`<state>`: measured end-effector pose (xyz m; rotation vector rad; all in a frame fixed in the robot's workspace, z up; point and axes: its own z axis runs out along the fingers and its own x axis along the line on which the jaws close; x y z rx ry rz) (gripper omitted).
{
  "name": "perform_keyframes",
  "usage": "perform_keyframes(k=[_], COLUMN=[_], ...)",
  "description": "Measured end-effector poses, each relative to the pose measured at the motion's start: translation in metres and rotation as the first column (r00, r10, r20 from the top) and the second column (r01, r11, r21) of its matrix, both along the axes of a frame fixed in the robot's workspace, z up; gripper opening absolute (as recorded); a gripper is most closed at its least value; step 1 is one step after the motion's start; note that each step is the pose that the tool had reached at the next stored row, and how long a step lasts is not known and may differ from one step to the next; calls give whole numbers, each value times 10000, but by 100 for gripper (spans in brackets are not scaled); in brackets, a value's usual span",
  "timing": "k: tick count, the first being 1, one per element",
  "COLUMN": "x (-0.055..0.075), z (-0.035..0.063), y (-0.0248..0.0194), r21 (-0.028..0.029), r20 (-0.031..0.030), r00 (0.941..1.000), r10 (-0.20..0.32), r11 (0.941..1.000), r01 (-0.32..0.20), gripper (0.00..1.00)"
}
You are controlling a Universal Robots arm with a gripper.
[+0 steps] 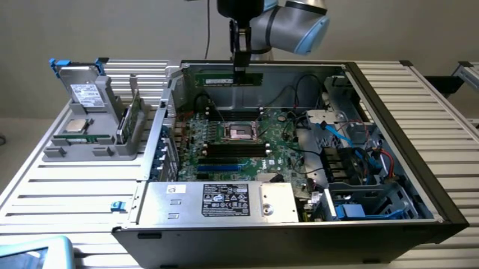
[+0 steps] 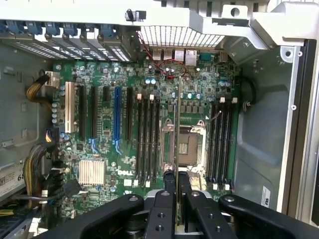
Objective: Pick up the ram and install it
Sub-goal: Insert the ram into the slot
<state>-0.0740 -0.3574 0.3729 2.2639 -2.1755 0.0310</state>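
**A:** Status, front to back?

**B:** Near end of the open case (image 1: 284,246): metal box with a white label (image 1: 224,200). Behind it is the motherboard (image 1: 224,163), with the black memory slots (image 1: 235,150) and then the CPU socket (image 1: 241,131).

**A:** Off to the side?

**B:** On the desk (image 1: 75,190), on the exterior view's left of the case, there's a grey holder (image 1: 90,150). It carries a silver-topped processor (image 1: 77,125), and a labelled drive (image 1: 88,95) stands upright at its far end.

**A:** Ram?

**B:** The ram (image 1: 217,79) is in the air over the far end of the case, in front of the back wall. Long edge level, well apart from the board.

**A:** Hand?

**B:** The hand (image 1: 241,69) is nearly closed, pinching the ram at its top edge right of mid-length in the exterior view. In the wrist view the stick sits edge-on between the two fingers (image 2: 169,186), parallel to the memory slots and alongside the socket.
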Motion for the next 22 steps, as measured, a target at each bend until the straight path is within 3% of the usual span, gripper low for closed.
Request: perform_keyframes(k=[5, 11, 13, 17, 22], x=[16, 40, 44, 47, 50], z=[-58, -93, -103, -129, -213], y=[-10, -71, -73, -73, -80], r21=[-47, -64, -116, -312, -322], r20=[0, 2, -1, 2, 22], r00=[10000, 10000, 10000, 10000, 9999], r10=[-10, -14, -26, -70, -107], r11=[10000, 10000, 9999, 9995, 9994], r01=[10, 14, 26, 70, 107], gripper=[14, 14, 14, 14, 14])
